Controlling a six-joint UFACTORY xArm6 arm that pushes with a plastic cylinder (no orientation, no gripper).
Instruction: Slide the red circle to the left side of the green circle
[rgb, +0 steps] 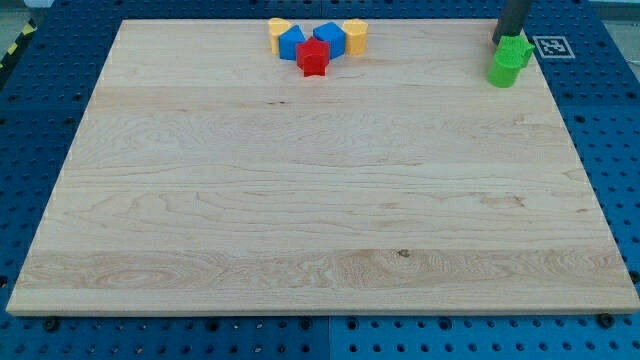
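Note:
The green circle (504, 72), a short cylinder, stands at the board's top right, touching a green star-like block (519, 49) just above it. My dark rod comes down from the view's top edge, and my tip (503, 40) ends right behind the green star-like block, at its upper left. The only red block (312, 57) in view sits at the top centre, far to the left of the green blocks. Its shape looks more like a star than a circle. No other red block shows.
The red block is wedged in a cluster with two blue blocks (291, 42) (329, 37) and two yellow blocks (278, 29) (355, 33). A black-and-white marker (550, 46) lies at the board's top right corner. Blue pegboard (610, 120) surrounds the wooden board (320, 200).

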